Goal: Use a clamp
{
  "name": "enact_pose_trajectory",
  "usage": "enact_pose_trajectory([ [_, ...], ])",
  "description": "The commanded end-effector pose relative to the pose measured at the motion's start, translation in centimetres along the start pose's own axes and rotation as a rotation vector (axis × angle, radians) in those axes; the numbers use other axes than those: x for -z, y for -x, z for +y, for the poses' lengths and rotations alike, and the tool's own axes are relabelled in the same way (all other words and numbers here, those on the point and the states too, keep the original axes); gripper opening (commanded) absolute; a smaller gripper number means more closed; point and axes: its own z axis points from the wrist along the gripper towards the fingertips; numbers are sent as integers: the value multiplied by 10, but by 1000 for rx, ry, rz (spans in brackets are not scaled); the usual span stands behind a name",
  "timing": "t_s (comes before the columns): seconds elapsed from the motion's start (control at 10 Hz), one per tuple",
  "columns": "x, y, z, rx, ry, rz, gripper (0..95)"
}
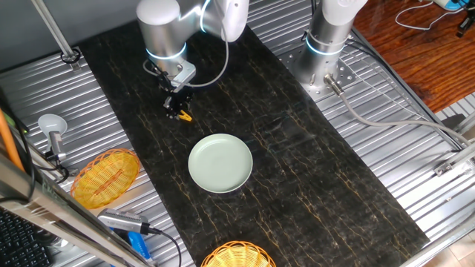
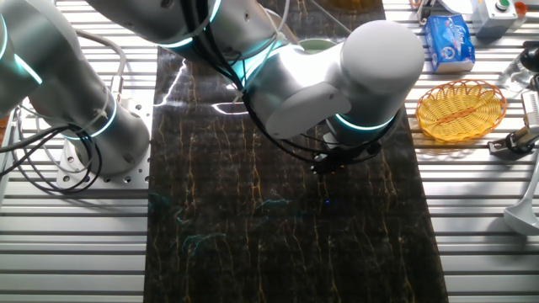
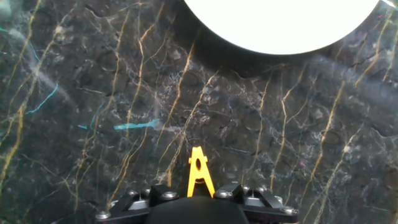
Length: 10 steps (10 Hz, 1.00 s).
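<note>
The clamp (image 3: 198, 170) is sitting pinched between the fingers of the gripper (image 3: 198, 194), pointing at the pale green plate (image 1: 220, 163) nearby

This place looks like a robotics lab, not a home or a kitchen. The table (image 1: 415, 185) has a top of ribbed metal profiles, and a dark marble-pattern mat (image 1: 297, 170) lies over its middle. One robot arm base is bolted on the metal, with a glowing blue ring. Loose cables (image 1: 386, 122) run across the table. A keyboard (image 1: 22, 241) sits at the edge, and a small camera stand (image 1: 52, 130) is beside a woven basket (image 1: 104, 176). Behind the table there is a wooden floor (image 1: 415, 44) with more wires.
</note>
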Motion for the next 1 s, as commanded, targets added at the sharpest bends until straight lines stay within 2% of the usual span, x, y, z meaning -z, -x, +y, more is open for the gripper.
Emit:
enact_pose_trajectory([
  [0.1, 0, 0, -1, 2, -3, -5, 380],
  [0.4, -1, 0, -1, -5, -4, -7, 380],
  [0.5, -1, 0, -1, -11, -4, -7, 190],
  [0.6, -1, 0, -1, -17, -4, -7, 190],
  [0.7, -1, 0, -1, -24, -3, -5, 0],
  [1.0, -1, 0, -1, -50, 1, 3, 0],
])
